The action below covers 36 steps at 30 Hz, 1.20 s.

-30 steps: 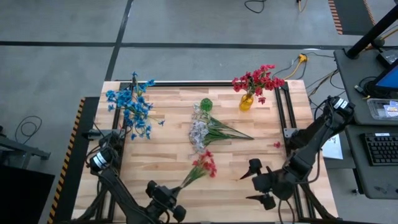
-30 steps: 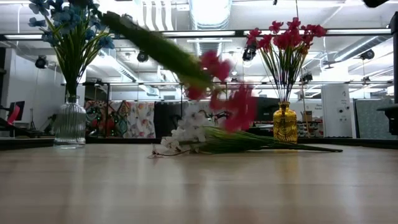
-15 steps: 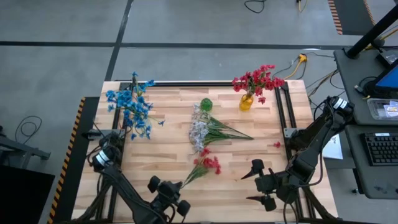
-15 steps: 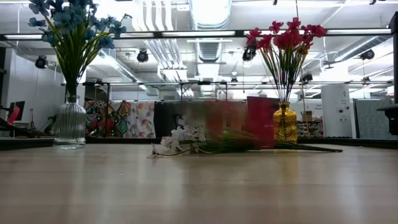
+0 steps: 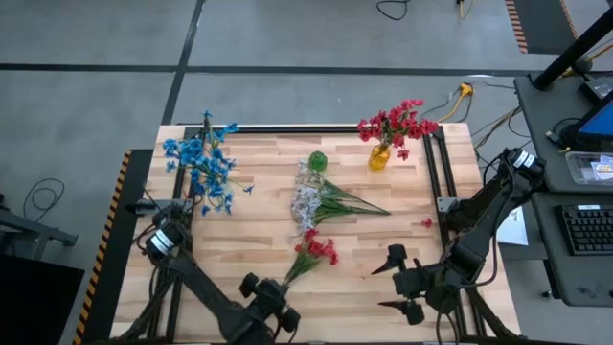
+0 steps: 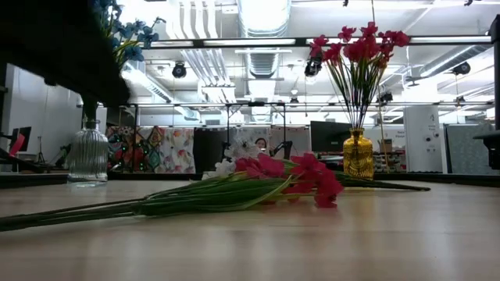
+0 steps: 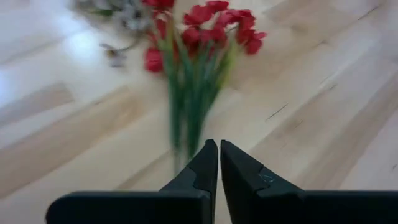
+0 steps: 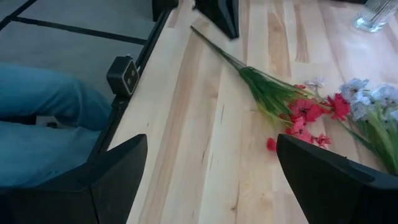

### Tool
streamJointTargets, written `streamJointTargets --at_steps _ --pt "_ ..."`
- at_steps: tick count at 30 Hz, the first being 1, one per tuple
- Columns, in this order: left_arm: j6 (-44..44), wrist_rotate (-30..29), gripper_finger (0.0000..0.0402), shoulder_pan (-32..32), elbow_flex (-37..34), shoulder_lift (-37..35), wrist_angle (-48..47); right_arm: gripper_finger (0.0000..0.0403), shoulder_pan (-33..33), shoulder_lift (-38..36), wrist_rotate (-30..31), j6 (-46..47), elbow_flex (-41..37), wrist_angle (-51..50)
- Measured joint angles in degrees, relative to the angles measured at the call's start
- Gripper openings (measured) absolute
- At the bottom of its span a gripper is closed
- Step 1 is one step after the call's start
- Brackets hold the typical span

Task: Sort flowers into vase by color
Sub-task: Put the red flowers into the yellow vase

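A red spray (image 5: 314, 253) lies flat on the table, its blossoms (image 6: 297, 170) pointing to the far side and its green stems running toward the near edge. My left gripper (image 5: 276, 290) sits at the stems' near end, shut, its fingertips (image 7: 217, 147) low over the wood. My right gripper (image 5: 394, 282) waits open near the near right corner and touches nothing. A white spray (image 5: 307, 204) lies by a green vase (image 5: 317, 161). Blue flowers (image 5: 201, 165) stand in a clear vase (image 6: 87, 153), and red ones (image 5: 395, 125) in a yellow vase (image 6: 358, 154). My left gripper is shut at the near end of the red spray's stem (image 8: 196, 31); its fingers are above the stem, which lies free. The fingers come slanting down from the near edge, along the stem. The spray rests full length on the table, its blossoms away from the gripper.
A loose red blossom (image 5: 426, 222) lies near the table's right rail. A person's leg in jeans (image 8: 43, 118) shows beyond the near edge. Bare wood lies between the two grippers and to the right of the red spray.
My left gripper has moved toward the table's right along the near edge and come down. The red spray, a second ago held tilted in the air, now lies flat on the table with its blossoms near the white spray.
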Motion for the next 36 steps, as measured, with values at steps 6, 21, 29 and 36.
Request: streamJointTargets --at_steps 6,21,29,36 --pt "4.15 5.91 0.007 4.9 -3.19 -0.02 5.35 0.035 -0.13 0.0 1.36 -0.48 0.0 0.23" --pt "7.86 9.21 0.023 8.91 -7.64 0.02 11.05 0.035 -0.42 0.0 2.22 -2.37 0.0 0.96" --pt "7.91 9.14 0.0233 9.02 -10.82 0.02 12.84 0.035 -1.22 0.0 2.89 -2.37 0.0 1.03" --pt "10.01 7.47 0.0232 9.22 -12.14 0.02 14.3 0.035 -2.63 0.0 2.83 -2.71 0.0 1.06"
